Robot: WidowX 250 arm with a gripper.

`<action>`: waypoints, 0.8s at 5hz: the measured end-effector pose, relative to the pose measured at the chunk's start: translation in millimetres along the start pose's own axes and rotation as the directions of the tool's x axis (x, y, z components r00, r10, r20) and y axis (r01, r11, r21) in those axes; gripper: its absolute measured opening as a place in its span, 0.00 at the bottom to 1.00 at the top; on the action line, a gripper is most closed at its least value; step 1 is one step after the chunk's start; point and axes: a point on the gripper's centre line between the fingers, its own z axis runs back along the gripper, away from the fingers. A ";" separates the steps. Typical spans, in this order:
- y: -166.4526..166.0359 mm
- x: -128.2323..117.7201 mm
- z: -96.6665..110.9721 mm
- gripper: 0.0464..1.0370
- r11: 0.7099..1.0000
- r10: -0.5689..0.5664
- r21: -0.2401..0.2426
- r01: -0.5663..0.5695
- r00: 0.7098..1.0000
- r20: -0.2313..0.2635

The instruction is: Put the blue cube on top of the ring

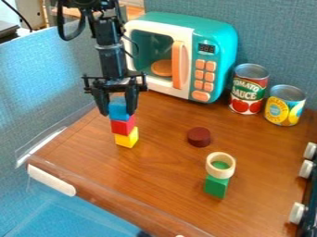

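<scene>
Since the blue cube (118, 105) caps the tower, with the red cube (123, 125) under it and the yellow cube (127, 138) at the bottom, we get both its sides within reach from above. Gripper (119, 112) points down, fingers closed on the cube's two sides; we read that as a grasp. Can't tell whether the red cube still bears any weight. Next for us: straight up until clear of red, then across. Ring (212, 171) lies flat on the green cube (215, 187), hole up, green showing through, so it works as a narrow seat. We'd centre the blue cube over the hole so the rim bears it evenly; off-centre it could tip or drag the ring off. Edges: the tower is near the table's left edge, by the clear plastic guard (46, 140); we swing away from that. The dark red cylinder (199, 137) sits between tower and ring, toward the back, low enough to pass over. Microwave (221, 55) and cans stand behind, stove knobs to the right; approaching from the tower side, we should have room.
</scene>
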 end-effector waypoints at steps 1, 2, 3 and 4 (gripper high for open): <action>1.0 0.0 2.5 0.56 1.000 0.000 0.011 0.000 1.000 -0.006; -3.7 0.9 7.0 0.56 1.000 -0.020 0.024 0.020 1.000 -0.011; -17.8 3.4 9.7 0.56 0.994 -0.086 0.061 0.086 0.996 -0.006; -33.0 5.3 14.7 0.56 0.983 -0.164 0.078 0.164 0.986 -0.007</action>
